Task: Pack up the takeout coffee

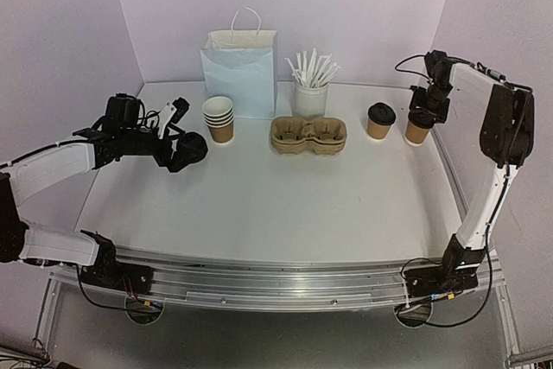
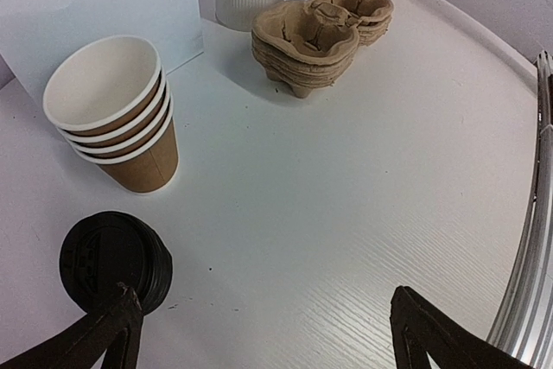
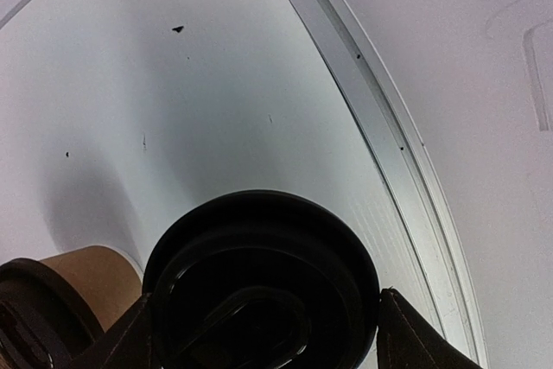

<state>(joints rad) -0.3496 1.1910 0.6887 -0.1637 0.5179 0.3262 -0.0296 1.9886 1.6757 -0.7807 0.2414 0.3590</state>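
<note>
Seen from above, the paper cup (image 1: 419, 133) at the far right is light and thin-walled, so it would crush or tip easily. The stiffer rim of its lid (image 1: 422, 117) looks like the safer place to hold. The right gripper (image 1: 425, 110) sits directly on top of that lid. A second lidded cup (image 1: 380, 121) stands just to the left, and the pulp carrier (image 1: 308, 136) is further left, at the far middle of the table (image 1: 259, 205). The left gripper (image 1: 179, 131) hovers by a stack of lids (image 1: 191, 150), near the stack of cups (image 1: 219, 118). In the left wrist view its jaws are spread wide with nothing between them, and the stack of lids lies just beside one finger. In the right wrist view the fingers press against both edges of the lid, pinching it.
</note>
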